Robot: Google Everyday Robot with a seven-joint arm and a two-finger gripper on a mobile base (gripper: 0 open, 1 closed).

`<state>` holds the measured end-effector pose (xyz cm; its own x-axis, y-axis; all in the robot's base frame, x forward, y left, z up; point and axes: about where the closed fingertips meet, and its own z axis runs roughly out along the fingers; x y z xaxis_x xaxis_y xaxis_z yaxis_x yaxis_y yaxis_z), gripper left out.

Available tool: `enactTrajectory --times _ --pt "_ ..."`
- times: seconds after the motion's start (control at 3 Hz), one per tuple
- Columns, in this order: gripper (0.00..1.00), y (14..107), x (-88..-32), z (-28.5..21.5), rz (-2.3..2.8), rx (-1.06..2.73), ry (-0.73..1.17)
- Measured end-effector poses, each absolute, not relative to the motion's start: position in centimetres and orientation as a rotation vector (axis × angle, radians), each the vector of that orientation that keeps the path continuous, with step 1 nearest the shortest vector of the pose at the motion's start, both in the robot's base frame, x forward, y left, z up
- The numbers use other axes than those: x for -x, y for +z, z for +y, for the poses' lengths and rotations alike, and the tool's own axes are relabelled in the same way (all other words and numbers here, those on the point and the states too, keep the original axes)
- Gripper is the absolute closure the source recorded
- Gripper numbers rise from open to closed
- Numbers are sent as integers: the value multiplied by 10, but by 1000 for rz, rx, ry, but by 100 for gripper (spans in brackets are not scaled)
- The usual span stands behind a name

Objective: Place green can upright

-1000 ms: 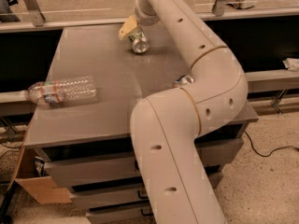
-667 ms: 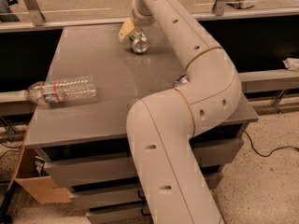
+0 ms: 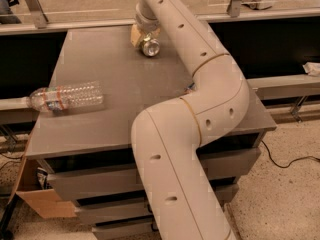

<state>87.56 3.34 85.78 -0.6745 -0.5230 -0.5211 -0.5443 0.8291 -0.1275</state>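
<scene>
Half open and closing: the two-finger gripper [image 3: 142, 36] at top centre, just up-left of the small green aluminium can [image 3: 150, 47], lying sideways on the grey tabletop [image 3: 110, 59], silver end toward frame bottom.

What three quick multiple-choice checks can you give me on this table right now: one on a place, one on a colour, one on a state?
1. Where is the gripper?
A) at the near front edge
B) at the far side of the table, right by the can
C) below the tabletop

2. What colour is the table's top?
A) grey
B) red
C) white

3. How does the clear bottle sit?
A) upright
B) lying on its side
C) lifted off the table

Answers:
1 B: the arm reaches across and the gripper is at the can near the far edge.
2 A: the bare surface is plain grey.
3 B: its length rests flat near the left edge.
</scene>
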Motion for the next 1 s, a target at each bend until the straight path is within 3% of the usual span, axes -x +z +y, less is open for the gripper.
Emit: enactTrajectory --times 0.67,1.0 --pt "97 889 -878 15 2367 860 -17" --pt "100 936 -878 -21 2230 880 -1"
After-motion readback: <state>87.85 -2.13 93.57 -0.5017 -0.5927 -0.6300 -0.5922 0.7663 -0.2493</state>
